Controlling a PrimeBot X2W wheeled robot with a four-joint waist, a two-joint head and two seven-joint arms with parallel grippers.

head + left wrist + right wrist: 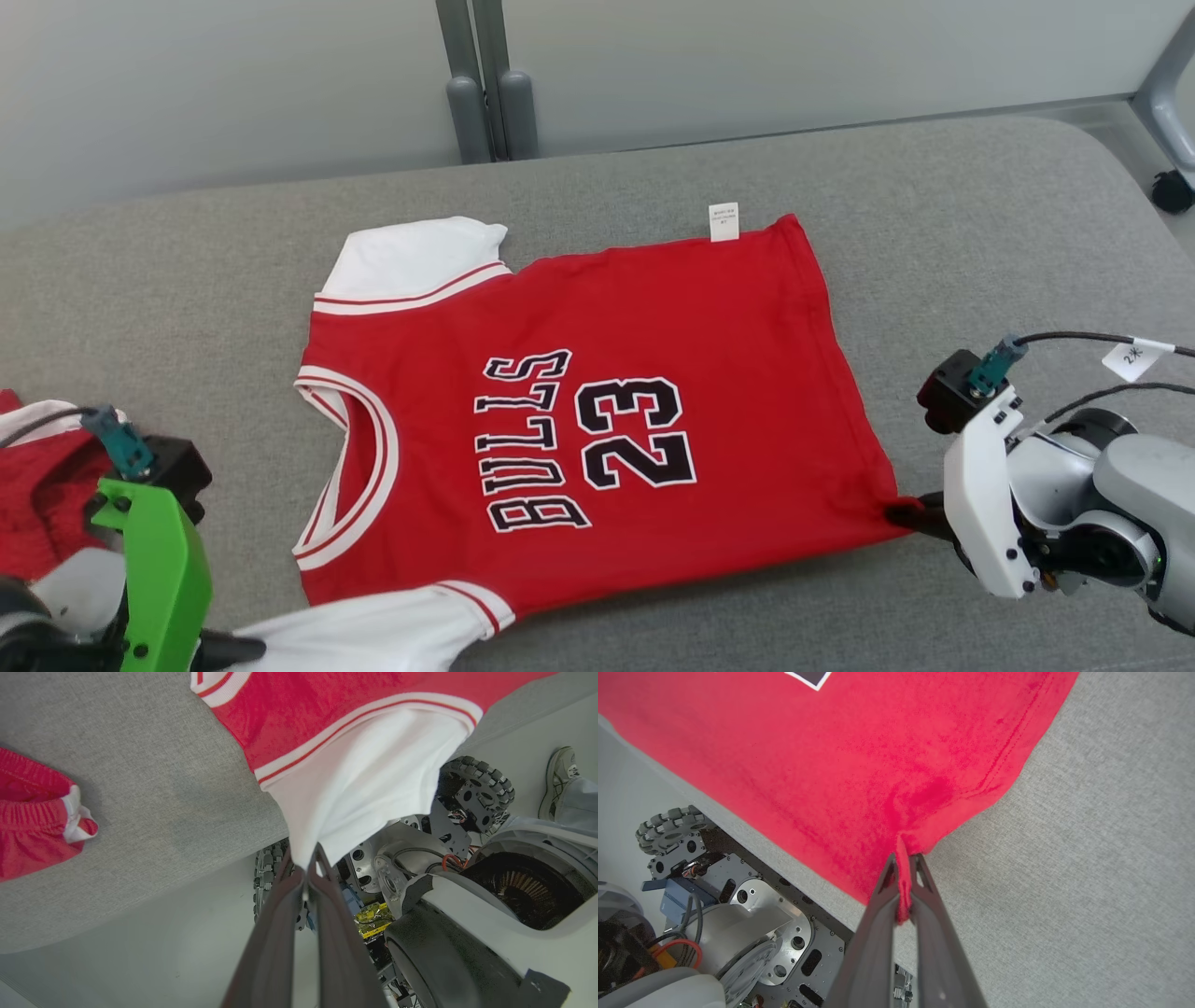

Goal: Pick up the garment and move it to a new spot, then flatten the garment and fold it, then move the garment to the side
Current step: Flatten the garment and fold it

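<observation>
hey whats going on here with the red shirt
The robot is handling a red Bulls jersey that lies spread out, print up, on a grey padded surface. Its left gripper is shut on the near white sleeve, and its right gripper is shut on the near hem corner. The jersey looks mostly flat and is not yet folded. Another red garment lies off to the robot's left.

The red Bulls 23 jersey (597,420) with white sleeves lies flat, spread across the grey cushion.
</observation>
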